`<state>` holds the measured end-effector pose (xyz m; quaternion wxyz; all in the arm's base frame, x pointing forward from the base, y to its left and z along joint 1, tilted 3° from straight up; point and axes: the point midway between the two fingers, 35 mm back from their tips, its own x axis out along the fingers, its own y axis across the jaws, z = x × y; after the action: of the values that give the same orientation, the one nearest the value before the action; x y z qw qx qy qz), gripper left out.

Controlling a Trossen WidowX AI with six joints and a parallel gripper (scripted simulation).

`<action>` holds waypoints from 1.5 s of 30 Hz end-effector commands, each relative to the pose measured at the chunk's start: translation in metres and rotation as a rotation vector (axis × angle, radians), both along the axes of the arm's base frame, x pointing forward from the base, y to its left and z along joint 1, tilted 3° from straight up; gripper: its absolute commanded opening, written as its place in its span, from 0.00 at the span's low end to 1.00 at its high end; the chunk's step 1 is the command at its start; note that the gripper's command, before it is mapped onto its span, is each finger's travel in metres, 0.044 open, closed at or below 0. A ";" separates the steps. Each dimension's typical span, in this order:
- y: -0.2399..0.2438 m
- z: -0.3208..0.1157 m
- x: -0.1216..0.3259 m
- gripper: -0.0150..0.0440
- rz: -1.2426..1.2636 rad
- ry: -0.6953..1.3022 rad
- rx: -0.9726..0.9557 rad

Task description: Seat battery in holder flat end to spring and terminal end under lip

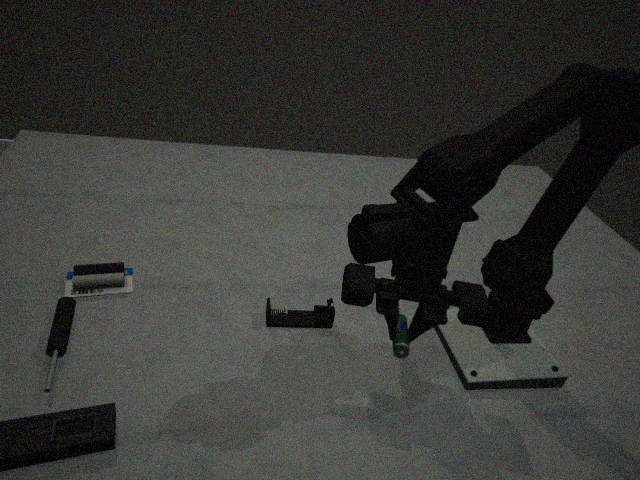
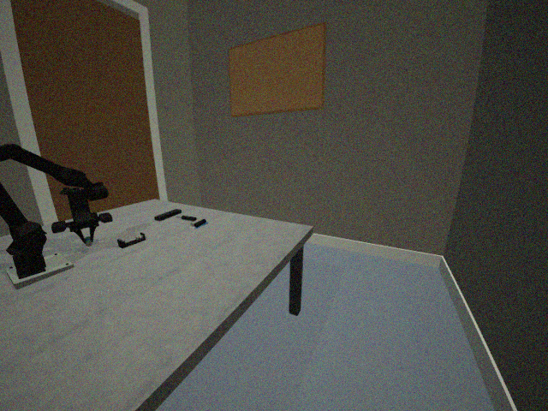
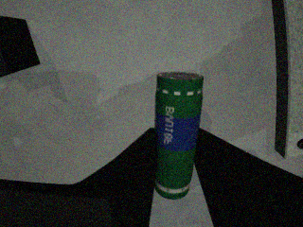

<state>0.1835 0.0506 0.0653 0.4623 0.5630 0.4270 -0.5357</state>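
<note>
The green battery [image 1: 401, 338] [image 2: 88, 241] [image 3: 177, 134] with a blue band is between the fingertips. My gripper [image 1: 400, 335] [image 2: 87, 241] [image 3: 174, 135] is shut on the battery, at about its middle in the wrist view. The battery lies lengthwise across the fingers, low at the table; whether it touches the table I cannot tell. The black holder [image 1: 299, 318] [image 2: 132, 241] stands on the table, left of the gripper in the top view, apart from it and with no battery in it. Its coil spring [image 1: 279, 312] is at the left end. In the wrist view a black corner shows at the upper left.
The arm's pale base plate [image 1: 509, 361] [image 2: 44, 271] [image 3: 294, 71] is close to the right of the gripper. Far left in the top view are a screwdriver [image 1: 61, 326], a dark box [image 1: 77, 432] and a dark cylinder [image 1: 98, 269] on a blue and white card [image 1: 128, 285].
</note>
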 end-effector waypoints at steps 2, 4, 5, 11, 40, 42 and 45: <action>0.000 0.017 0.000 0.37 -0.004 -0.014 0.002; -0.001 0.018 0.002 0.37 0.022 -0.014 -0.001; -0.002 0.019 0.004 0.37 0.055 -0.014 -0.004; -0.007 0.027 0.023 0.37 0.301 -0.013 -0.023; -0.054 0.054 0.107 0.37 1.483 -0.001 -0.110; -0.058 0.055 0.113 0.37 1.565 0.002 -0.116; -0.065 0.057 0.120 0.37 1.689 0.006 -0.125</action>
<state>0.2956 -0.0079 0.1220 0.7363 0.0712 0.6685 -0.0763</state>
